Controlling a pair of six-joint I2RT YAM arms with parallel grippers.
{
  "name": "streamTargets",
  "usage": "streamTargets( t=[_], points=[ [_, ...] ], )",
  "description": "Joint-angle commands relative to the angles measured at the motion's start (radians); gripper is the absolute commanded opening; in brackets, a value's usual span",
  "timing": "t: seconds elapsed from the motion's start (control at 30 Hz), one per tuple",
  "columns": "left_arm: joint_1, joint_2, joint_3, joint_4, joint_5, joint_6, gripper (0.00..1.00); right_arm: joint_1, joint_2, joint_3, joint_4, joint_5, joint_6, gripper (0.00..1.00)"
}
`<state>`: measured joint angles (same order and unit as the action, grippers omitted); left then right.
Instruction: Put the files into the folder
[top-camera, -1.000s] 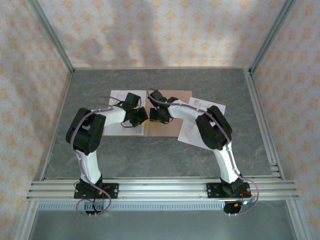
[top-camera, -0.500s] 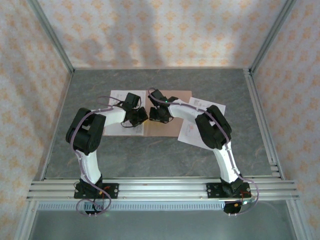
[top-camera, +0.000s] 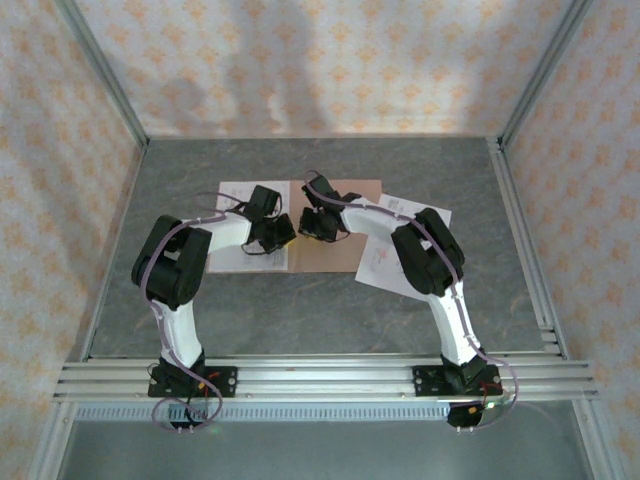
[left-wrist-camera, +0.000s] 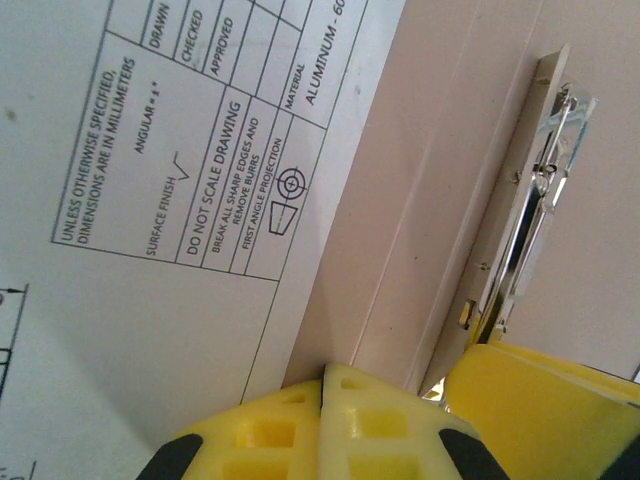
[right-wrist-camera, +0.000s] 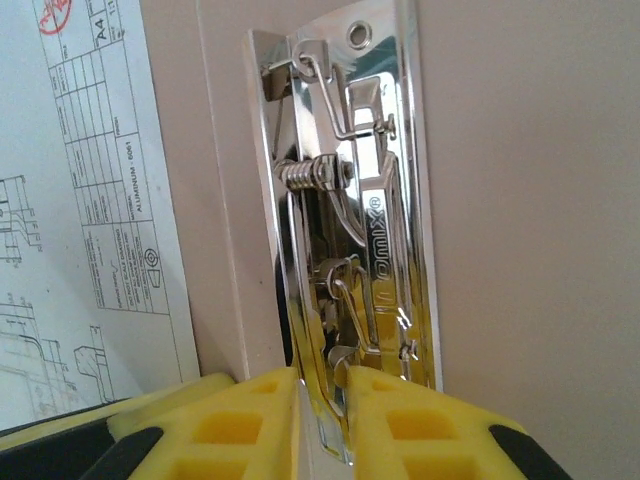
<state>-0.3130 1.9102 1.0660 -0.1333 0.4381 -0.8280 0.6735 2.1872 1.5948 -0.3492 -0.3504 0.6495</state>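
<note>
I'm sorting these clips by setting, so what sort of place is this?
Likely a robot test cell: patterned wall panels in an aluminium frame, and a left arm and right arm bolted to a rail edging a grey table.

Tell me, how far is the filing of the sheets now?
Done: the folder lies open. In hand: the right gripper is closing on its metal clip; the shut left gripper sits at the edge of a drawing sheet. Left: that sheet lies beside the clip, a second sheet right of the folder; neither is clipped.
</note>
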Motion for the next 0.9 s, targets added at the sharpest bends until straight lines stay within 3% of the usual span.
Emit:
streamTargets(
  t=[0.0, 0.33, 0.5, 0.7, 0.87],
  points=[
    [0.018, 0.115, -0.077, -0.249, -0.137, 0.034, 0.00, -0.003, 0.029, -0.039, 0.064, -0.021, 0.049, 0.19],
    [0.018, 0.126, -0.075, -0.239, -0.134, 0.032, 0.00, -0.007, 0.002, -0.141, 0.155, -0.080, 0.095, 0.19],
    [0.019, 0.133, -0.068, -0.241, -0.132, 0.036, 0.00, -0.011, 0.017, -0.169, 0.194, -0.093, 0.130, 0.13],
    [0.018, 0.131, -0.069, -0.247, -0.135, 0.041, 0.00, -0.022, 0.036, -0.292, 0.394, -0.121, 0.234, 0.02],
    [0.019, 0.128, -0.064, -0.254, -0.140, 0.041, 0.00, -0.026, 0.036, -0.302, 0.333, -0.068, 0.219, 0.00]
  ],
)
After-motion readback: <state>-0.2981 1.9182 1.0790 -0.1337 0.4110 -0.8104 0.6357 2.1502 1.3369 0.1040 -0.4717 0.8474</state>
